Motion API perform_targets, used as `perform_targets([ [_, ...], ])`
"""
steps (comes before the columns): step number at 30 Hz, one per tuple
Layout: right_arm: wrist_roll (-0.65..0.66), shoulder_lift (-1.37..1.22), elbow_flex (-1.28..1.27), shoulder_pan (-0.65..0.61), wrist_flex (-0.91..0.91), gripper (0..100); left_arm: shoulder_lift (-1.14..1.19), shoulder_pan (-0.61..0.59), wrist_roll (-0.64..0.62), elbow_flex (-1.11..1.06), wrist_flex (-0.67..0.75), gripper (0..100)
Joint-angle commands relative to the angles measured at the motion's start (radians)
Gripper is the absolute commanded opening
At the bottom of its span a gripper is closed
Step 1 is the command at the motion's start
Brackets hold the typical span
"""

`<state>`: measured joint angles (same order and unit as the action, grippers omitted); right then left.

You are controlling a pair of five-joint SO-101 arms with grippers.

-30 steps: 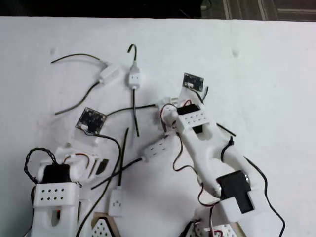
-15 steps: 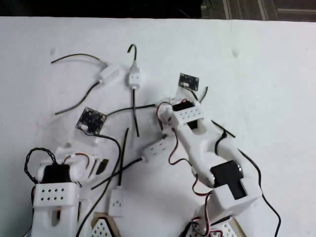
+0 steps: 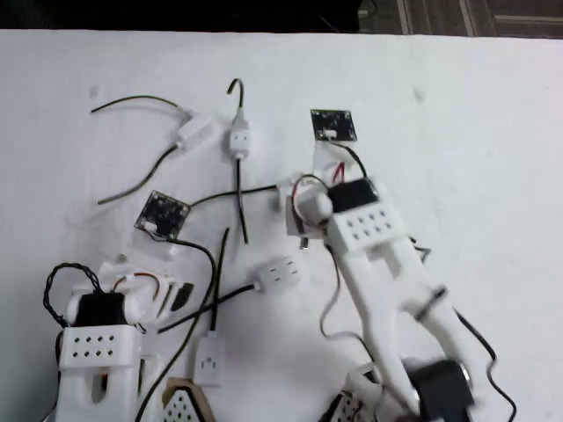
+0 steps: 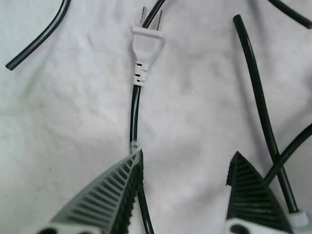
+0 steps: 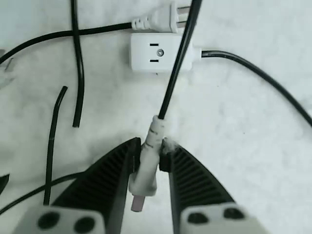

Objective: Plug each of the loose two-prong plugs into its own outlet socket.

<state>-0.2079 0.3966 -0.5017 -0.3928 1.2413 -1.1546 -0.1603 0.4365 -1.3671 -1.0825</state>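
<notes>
From the high view, the white bench [image 3: 475, 105] carries a scatter of short black cords with white ends; the right arm stretches from the near edge toward the middle, its right gripper [image 3: 296, 209] low over the bench where one cord [image 3: 215, 198] runs off to the left; an outlet socket [image 3: 279, 273] lies free just beside that arm, and a second socket [image 3: 209, 360] lies near the left arm, whose left gripper [image 3: 171, 297] sits at the near-left corner. In the left wrist view the left gripper [image 4: 187, 156] stands wide with nothing between its fingers; a loose plug [image 4: 146, 44] lies flat ahead of it, prongs pointing away, and its cord runs back to one fingertip [image 4: 134, 163] — a placing that reads as lining up along the cord ahead of a grasp. In the right wrist view the right gripper [image 5: 150, 146] is closed narrow on a held plug [image 5: 144, 175], pinching the white body by its sides so the cord leaves straight ahead; that cord passes across the face of an outlet socket [image 5: 156, 53], which I take to be a different one, with a second plug [image 5: 163, 20] just beyond it; the held plug's metal end seems to point back toward the wrist — so I judge it needs turning before it can meet a socket.
</notes>
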Motion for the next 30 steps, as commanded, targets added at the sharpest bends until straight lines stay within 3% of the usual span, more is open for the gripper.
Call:
perform_targets([
  [1, 0.123, 0.188, 0.023, -0.021, 0.073, 1.6, -0.041, -0.004, -0.057, 0.035, 0.044, 28],
  [5, 0.206, 0.338, 0.023, -0.073, 0.127, 1.6, -0.159, -0.001, -0.218, 0.066, 0.075, 28],
  [9, 0.213, 0.472, -0.011, -0.151, 0.127, 1.6, -0.352, 0.004, -0.298, 0.075, 0.077, 28],
  [16, 0.213, 0.697, -0.187, -0.334, 0.05, 1.6, -0.68, 0.176, -0.477, 0.077, 0.058, 28],
  [25, 0.215, 0.872, -0.356, -0.487, -0.016, 1.6, -0.657, 0.375, -0.499, 0.08, 0.08, 23],
  [30, 0.215, 0.88, -0.373, -0.507, -0.03, 1.6, -0.659, 0.483, -0.474, 0.08, 0.074, 23],
])
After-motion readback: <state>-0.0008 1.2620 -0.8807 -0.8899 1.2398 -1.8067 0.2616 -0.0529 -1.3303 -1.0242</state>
